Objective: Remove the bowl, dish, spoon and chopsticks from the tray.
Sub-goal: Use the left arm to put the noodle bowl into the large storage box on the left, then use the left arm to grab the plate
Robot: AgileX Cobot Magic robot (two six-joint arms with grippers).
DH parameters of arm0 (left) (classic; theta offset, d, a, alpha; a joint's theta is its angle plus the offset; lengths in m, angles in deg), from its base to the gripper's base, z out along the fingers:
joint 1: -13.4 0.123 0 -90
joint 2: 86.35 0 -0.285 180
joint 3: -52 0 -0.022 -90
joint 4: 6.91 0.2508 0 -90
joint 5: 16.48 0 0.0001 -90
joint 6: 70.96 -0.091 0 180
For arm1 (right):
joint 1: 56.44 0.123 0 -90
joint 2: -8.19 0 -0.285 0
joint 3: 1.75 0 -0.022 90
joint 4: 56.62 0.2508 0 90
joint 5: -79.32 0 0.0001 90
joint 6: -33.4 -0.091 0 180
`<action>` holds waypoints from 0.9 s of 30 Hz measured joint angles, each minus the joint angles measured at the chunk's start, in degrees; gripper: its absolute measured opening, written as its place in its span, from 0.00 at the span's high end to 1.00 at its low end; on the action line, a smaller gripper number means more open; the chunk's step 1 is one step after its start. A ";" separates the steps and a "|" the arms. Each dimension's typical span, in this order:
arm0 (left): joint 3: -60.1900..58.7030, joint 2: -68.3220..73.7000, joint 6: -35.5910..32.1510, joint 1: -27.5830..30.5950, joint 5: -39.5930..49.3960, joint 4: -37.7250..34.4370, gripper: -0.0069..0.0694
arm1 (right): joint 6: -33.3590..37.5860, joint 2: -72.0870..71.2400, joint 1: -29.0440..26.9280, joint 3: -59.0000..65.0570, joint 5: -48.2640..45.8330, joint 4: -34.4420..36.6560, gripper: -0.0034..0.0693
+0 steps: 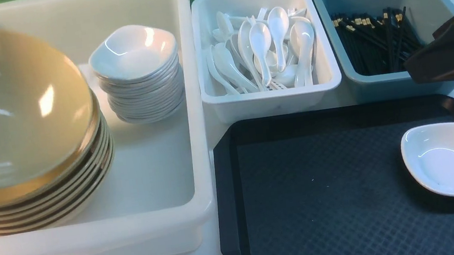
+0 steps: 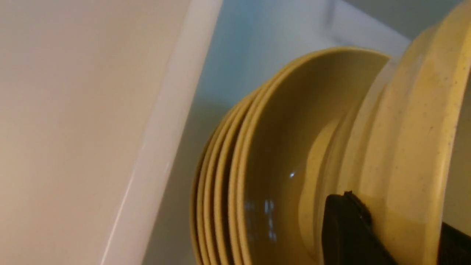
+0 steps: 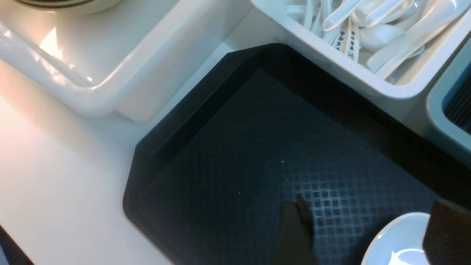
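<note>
My left gripper [image 2: 401,221] is shut on the rim of the olive-yellow bowl [image 2: 401,140], one black finger on each side. In the front view this bowl [image 1: 9,108] hangs tilted just above a stack of identical bowls [image 1: 48,203], and the left gripper is out of the frame. The white dish [image 1: 451,158] sits at the right end of the black tray [image 1: 326,184]. My right gripper [image 1: 420,64] hovers open and empty above the tray's far right corner. In the right wrist view, the gripper [image 3: 368,211] is open, with the dish [image 3: 397,243] beside one finger. No spoon or chopsticks lie on the tray.
The big white tub [image 1: 165,223] on the left holds the bowl stack and a stack of white dishes [image 1: 139,75]. Behind the tray stand a white bin of spoons [image 1: 263,52] and a grey-blue bin of black chopsticks [image 1: 377,39].
</note>
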 joint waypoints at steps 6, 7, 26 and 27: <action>-0.14 3.78 -4.73 0.16 -1.84 -0.01 0.65 | 0.51 0.00 0.00 0.00 0.00 0.07 0.30; -0.14 3.91 -5.60 0.16 -1.84 0.57 0.60 | 0.68 0.00 0.00 0.00 0.00 0.07 0.30; 14.22 -5.05 -3.37 -21.71 5.38 10.65 0.59 | 1.67 1.55 0.00 0.00 -0.11 -0.60 0.31; 14.54 -5.05 -5.07 -26.39 5.65 10.53 0.65 | 1.43 1.81 0.00 0.00 -0.17 -1.17 0.32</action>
